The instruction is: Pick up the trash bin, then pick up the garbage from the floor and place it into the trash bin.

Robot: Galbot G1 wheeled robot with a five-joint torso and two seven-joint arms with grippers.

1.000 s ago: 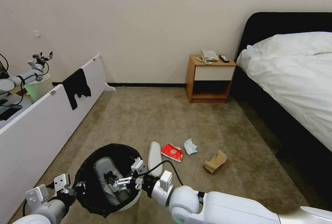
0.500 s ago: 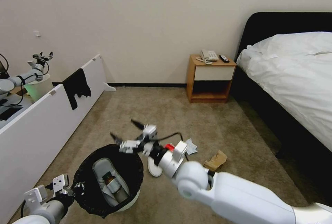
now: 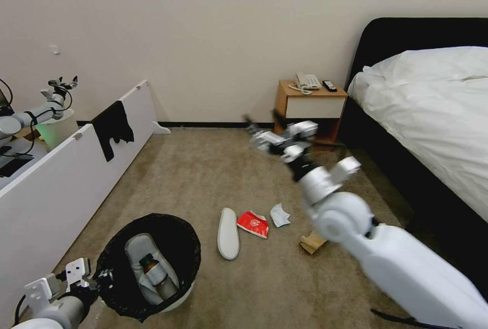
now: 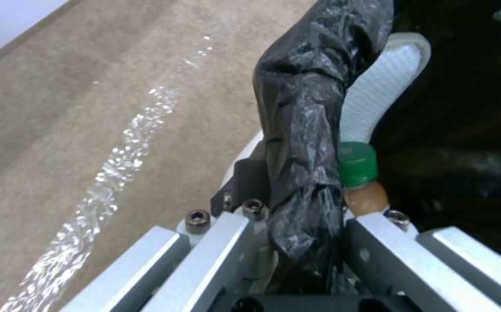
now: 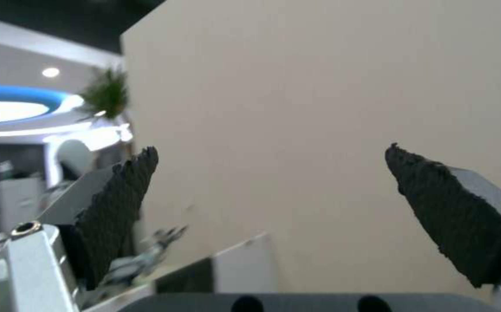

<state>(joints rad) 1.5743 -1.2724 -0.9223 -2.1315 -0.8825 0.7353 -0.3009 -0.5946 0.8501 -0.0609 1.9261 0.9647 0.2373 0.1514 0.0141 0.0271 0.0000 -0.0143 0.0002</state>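
The trash bin [image 3: 179, 247], white with a black bag over its rim, stands on the floor [image 3: 203, 176] at lower left. A white slipper [image 3: 138, 248] and a brown-filled bottle [image 3: 149, 264] lie inside it. My left gripper [image 3: 100, 279] is shut on the bin's rim [image 4: 302, 130]; in the left wrist view the bottle's green cap [image 4: 357, 164] sits beside the clamped bag. My right gripper [image 3: 262, 117] hangs open and empty, raised well above the carpet near the nightstand. On the floor lie a white slipper [image 3: 228, 232], a red packet [image 3: 252, 224], a pale crumpled piece [image 3: 279, 214] and a brown paper bag [image 3: 309, 242], partly behind my right arm.
A wooden nightstand [image 3: 284, 115] with a phone stands at the back wall. The bed [image 3: 432, 115] fills the right side. A white panel [image 3: 66, 171] with a black cloth [image 3: 113, 128] runs along the left; behind it are another robot arm and a green-lit pale bin [image 3: 56, 128].
My right gripper left the bin's mouth, rose and swung right toward the nightstand, open. The bottle now lies in the bin. The bin shifted slightly left.
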